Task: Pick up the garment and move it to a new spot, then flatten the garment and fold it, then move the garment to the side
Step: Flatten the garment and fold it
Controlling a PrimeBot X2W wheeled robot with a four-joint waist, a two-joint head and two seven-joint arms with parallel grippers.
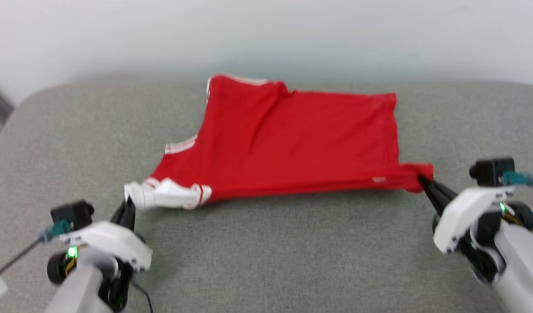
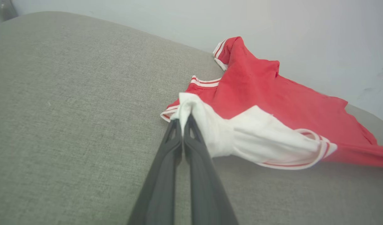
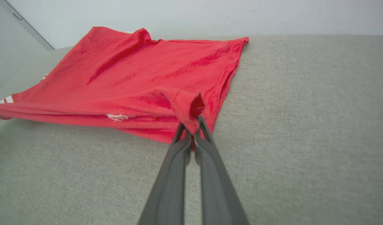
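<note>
The garment [image 1: 288, 143] is a red shirt with white sleeves and striped trim, spread across the middle of the grey surface with its near edge stretched taut between my two grippers. My left gripper [image 1: 128, 201] is shut on the bunched white sleeve [image 2: 241, 137] at the shirt's near left corner; the left wrist view shows my left gripper [image 2: 184, 116] with that white cloth pinched at its tips. My right gripper [image 1: 421, 179] is shut on the red hem corner at the near right, and in the right wrist view a red fold [image 3: 188, 109] is caught in my right gripper [image 3: 191, 123]. The garment [image 3: 141, 72] lies wrinkled behind it.
The grey fabric-covered surface [image 1: 270, 256] has rounded far corners and ends at a pale wall [image 1: 266, 34] behind the shirt. Bare grey cloth stretches in front of the shirt and to both sides of it.
</note>
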